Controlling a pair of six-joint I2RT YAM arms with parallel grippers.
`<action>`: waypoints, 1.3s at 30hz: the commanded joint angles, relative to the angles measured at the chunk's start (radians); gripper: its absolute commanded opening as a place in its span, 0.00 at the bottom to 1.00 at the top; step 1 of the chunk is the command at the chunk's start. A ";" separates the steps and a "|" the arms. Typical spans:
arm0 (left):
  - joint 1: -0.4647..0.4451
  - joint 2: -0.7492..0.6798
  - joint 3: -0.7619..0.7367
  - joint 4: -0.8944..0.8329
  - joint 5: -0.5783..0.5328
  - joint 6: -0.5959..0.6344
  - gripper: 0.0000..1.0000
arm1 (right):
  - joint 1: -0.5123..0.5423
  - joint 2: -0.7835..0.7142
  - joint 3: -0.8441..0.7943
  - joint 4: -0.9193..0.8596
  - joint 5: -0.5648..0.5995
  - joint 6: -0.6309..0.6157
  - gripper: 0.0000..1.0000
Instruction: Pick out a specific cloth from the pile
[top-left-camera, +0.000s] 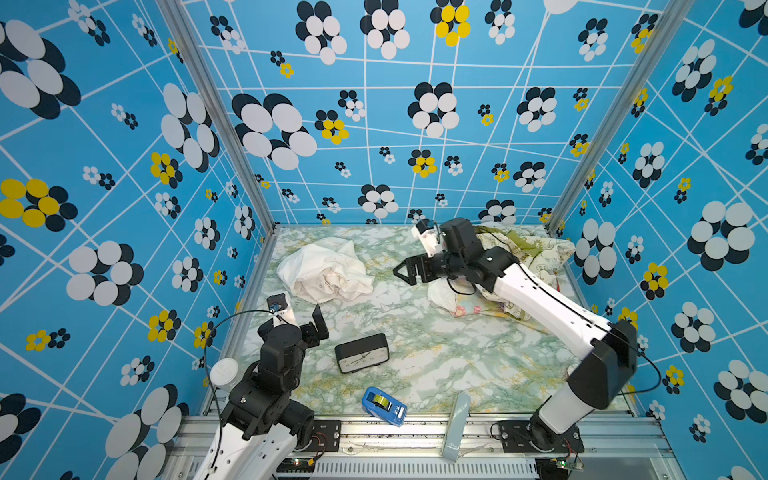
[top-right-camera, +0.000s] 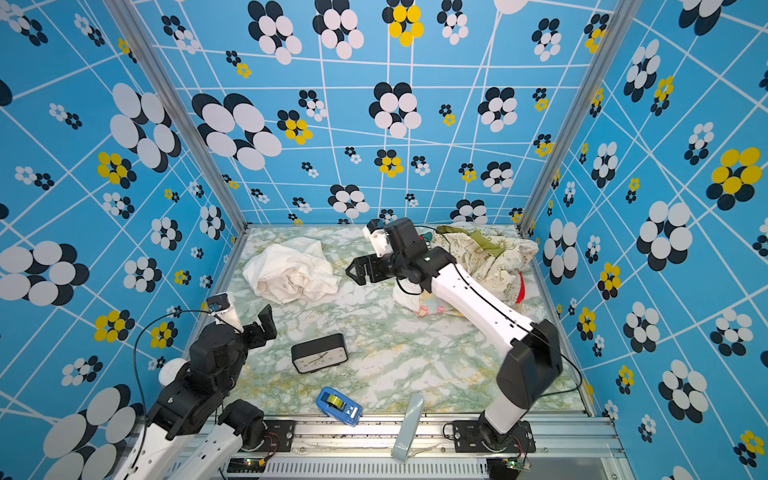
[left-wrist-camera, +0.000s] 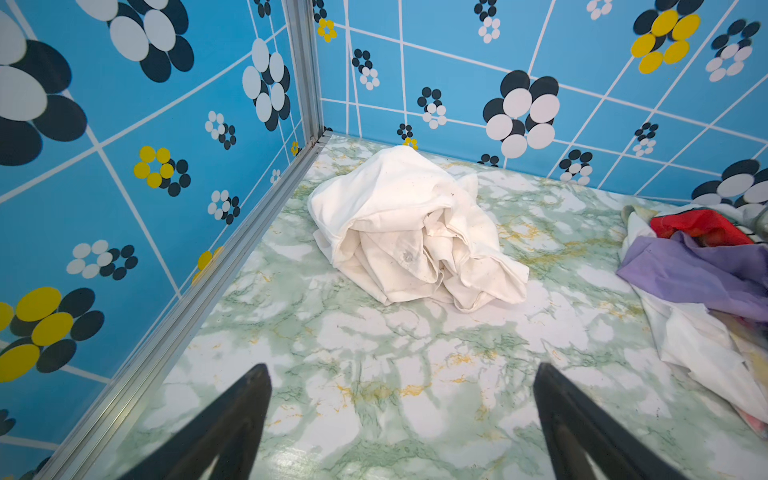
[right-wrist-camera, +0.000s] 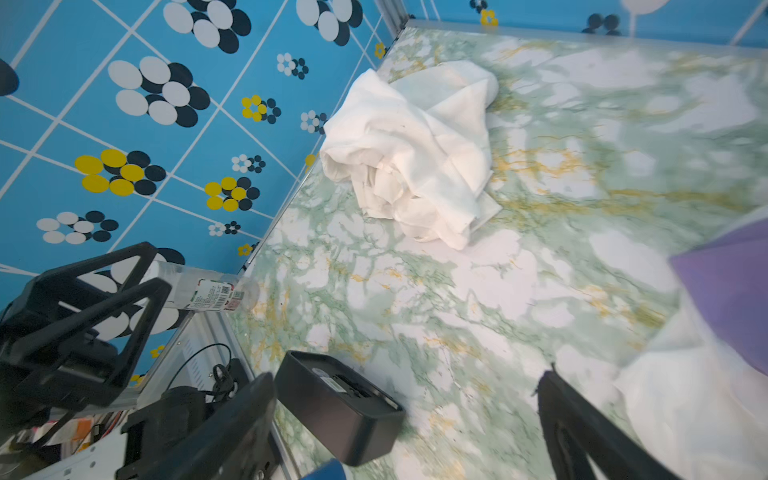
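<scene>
Jaws of the right gripper (top-left-camera: 399, 271) stand wide and empty over the table (top-left-camera: 436, 361). Ahead of its fingertips, not touching them, the cloth (top-left-camera: 328, 270) lies alone as a crumpled white heap. Behind the gripper, under its wrist and forearm, sits the pile (top-left-camera: 540, 257): cream with olive print, lilac, red. The left gripper (left-wrist-camera: 401, 368) gapes wide too, empty, with the cloth ahead of it and well clear. A black clock (top-left-camera: 361, 353) lies near that gripper's side.
</scene>
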 joint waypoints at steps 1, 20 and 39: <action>-0.001 0.069 -0.050 0.174 -0.049 0.084 0.99 | -0.045 -0.153 -0.157 0.028 0.157 -0.056 0.99; 0.353 0.700 -0.199 0.954 0.310 0.164 0.99 | -0.495 -0.466 -0.796 0.454 0.543 -0.138 0.99; 0.349 1.046 -0.307 1.504 0.378 0.327 0.99 | -0.631 -0.222 -1.078 1.143 0.549 -0.164 0.99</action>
